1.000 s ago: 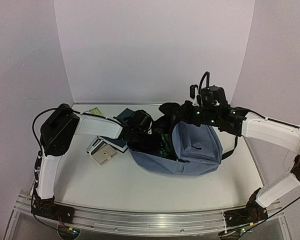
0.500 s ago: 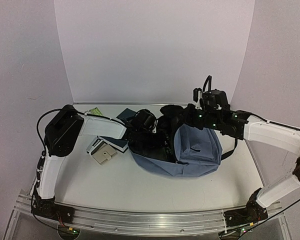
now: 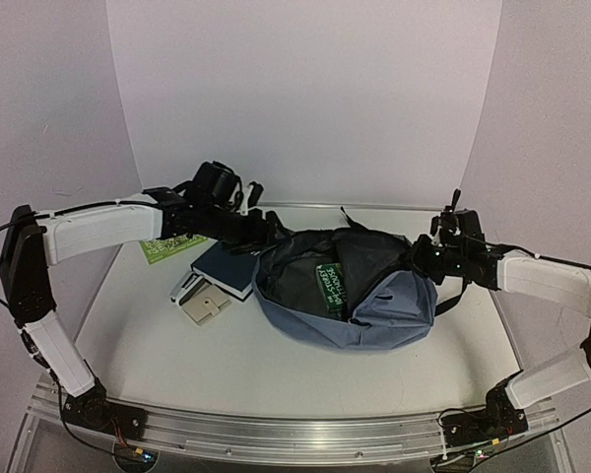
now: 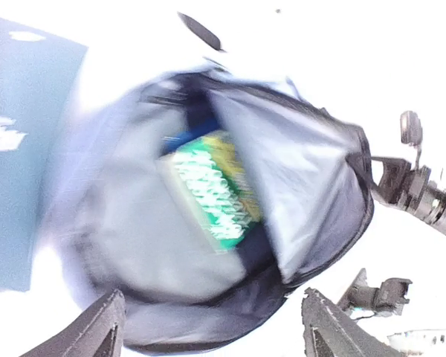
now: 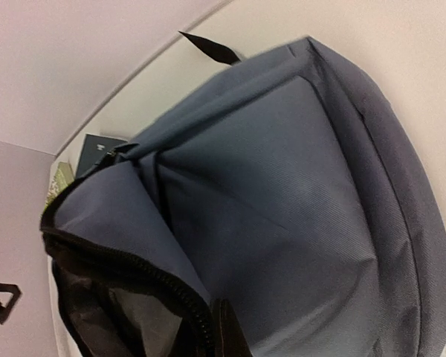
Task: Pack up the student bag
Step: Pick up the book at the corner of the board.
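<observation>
The student bag (image 3: 389, 305) lies in the middle of the table, grey-blue, its mouth wide open toward the left and its dark lining showing. A green book (image 3: 331, 286) rests inside it, also seen as the green book (image 4: 212, 190) from above. My left gripper (image 3: 259, 222) hovers above the bag's back-left rim, open and empty, its fingers (image 4: 104, 331) spread over the opening. My right gripper (image 3: 421, 258) is shut on the bag's right rim, pinching fabric by the black zipper (image 5: 134, 264).
A dark blue book (image 3: 222, 268) lies left of the bag, touching it. A beige case (image 3: 205, 305) and a white item (image 3: 184, 286) sit in front of that book. A green booklet (image 3: 167, 248) lies further back left. Purple walls close in the back and both sides.
My left gripper came up and back out of the bag toward the left and opened; the green book stays inside. My right gripper moved right and down, stretching the bag's mouth wider.
</observation>
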You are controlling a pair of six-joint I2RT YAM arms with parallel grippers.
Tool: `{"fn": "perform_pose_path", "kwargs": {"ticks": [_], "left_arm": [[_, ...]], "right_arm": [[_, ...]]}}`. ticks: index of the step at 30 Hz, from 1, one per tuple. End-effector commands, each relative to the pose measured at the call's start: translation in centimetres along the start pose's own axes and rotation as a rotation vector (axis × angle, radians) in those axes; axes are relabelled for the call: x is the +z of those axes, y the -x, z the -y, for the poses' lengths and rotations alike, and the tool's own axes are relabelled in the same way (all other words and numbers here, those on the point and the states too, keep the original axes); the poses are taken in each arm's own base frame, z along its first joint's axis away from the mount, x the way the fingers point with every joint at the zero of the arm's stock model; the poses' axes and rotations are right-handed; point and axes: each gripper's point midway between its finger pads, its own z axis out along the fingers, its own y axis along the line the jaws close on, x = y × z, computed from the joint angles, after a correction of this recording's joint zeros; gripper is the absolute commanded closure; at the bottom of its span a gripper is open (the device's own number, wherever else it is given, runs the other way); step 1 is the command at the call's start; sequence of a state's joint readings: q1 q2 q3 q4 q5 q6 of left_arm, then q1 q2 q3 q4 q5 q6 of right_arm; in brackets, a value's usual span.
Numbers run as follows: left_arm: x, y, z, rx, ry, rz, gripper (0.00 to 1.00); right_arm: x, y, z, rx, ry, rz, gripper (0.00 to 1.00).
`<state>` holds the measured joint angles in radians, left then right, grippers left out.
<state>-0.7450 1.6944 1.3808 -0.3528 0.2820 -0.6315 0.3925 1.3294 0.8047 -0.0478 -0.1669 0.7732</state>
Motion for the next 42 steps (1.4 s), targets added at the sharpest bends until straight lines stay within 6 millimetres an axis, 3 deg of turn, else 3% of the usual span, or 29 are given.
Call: {"fn": "perform_pose_path", "kwargs": {"ticks": [1, 5, 8, 11, 12, 15, 17, 20, 23, 28, 36, 42], "left_arm": [[-4.0, 0.5, -8.0, -0.108, 0.193, 0.008, 0.16], [-6.9, 1.6, -14.3, -0.252, 0.282, 0.046, 0.15], [-9.3, 2.4, -18.2, -0.332, 0.315, 0.121, 0.14], [-11.4, 3.5, -21.4, -0.389, 0.346, 0.188, 0.14], [-12.1, 3.9, -22.7, -0.410, 0.359, 0.212, 0.14], [-13.8, 5.1, -26.2, -0.474, 0.391, 0.290, 0.14], [-14.8, 6.1, -28.1, -0.502, 0.407, 0.352, 0.14], [-16.0, 7.4, -31.5, -0.530, 0.487, 0.418, 0.15], [-17.4, 8.6, -35.6, -0.557, 0.578, 0.476, 0.18], [-17.5, 10.0, -40.2, -0.532, 0.680, 0.492, 0.32], [-16.3, 12.7, -44.8, -0.471, 0.754, 0.476, 0.38], [-15.2, 13.2, -47.6, -0.492, 0.767, 0.429, 0.40]], "right_arm": [[1.7, -0.8, 3.4, 0.046, -0.049, -0.010, 1.00], [3.2, -2.0, 6.4, 0.076, -0.117, -0.042, 0.96], [3.5, -2.2, 6.1, 0.066, -0.106, -0.060, 0.89], [2.7, -1.2, 4.7, 0.038, -0.063, -0.036, 0.69], [2.2, -0.7, 3.9, 0.020, -0.036, -0.024, 0.54], [0.9, 0.2, 1.9, -0.019, 0.028, -0.010, 0.25], [-0.2, 0.7, 0.8, -0.041, 0.064, 0.000, 0.13], [-1.6, 1.6, -0.2, -0.066, 0.083, 0.031, 0.02], [-3.0, 2.2, -1.0, -0.081, 0.098, 0.050, 0.02], [-4.9, 3.0, -2.6, -0.091, 0.150, 0.077, 0.02], [-5.6, 3.3, -3.4, -0.099, 0.179, 0.084, 0.02], [-5.8, 3.2, -3.4, -0.099, 0.178, 0.084, 0.02]]}}
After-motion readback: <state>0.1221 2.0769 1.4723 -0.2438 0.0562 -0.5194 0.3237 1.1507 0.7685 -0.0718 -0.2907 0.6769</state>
